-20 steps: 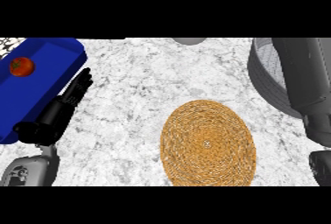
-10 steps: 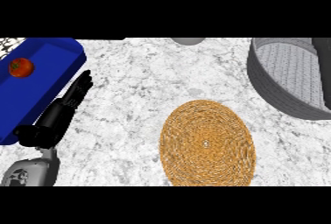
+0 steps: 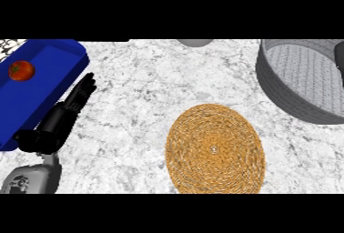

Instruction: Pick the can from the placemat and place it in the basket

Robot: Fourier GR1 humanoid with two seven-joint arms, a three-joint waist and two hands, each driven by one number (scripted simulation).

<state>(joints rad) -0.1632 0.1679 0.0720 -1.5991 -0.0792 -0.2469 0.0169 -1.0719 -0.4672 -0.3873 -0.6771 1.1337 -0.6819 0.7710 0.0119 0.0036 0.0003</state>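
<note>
Across the marbled white counter, which fills the head view, the biggest thing is a blue tray well to the left of the placemat and higher in the view. Next in size comes the grey basket, up and to the right of the placemat and near it but apart; its ribbed inside shows only in part, cut off by the view's edge. The placemat itself is a round woven straw disc low in the middle, and no can stands on it. The can shows nowhere: not on the placemat, not on the counter, not in the part of the basket that is visible. So the pick looks done, judging by the bare weave, but whether the can lies in the basket's hidden part or is carried out of view cannot be told. A grey forearm comes in left of the placemat, and its black left hand lies along the tray's near edge, fingers straight and pressed together, holding nothing. Only a dark bit of the right hand or arm is in sight, at the right edge over the basket. A small tomato sits in the tray, and a pale grey thing peeks in straight above the placemat. No brand, label or writing can be read anywhere.
</note>
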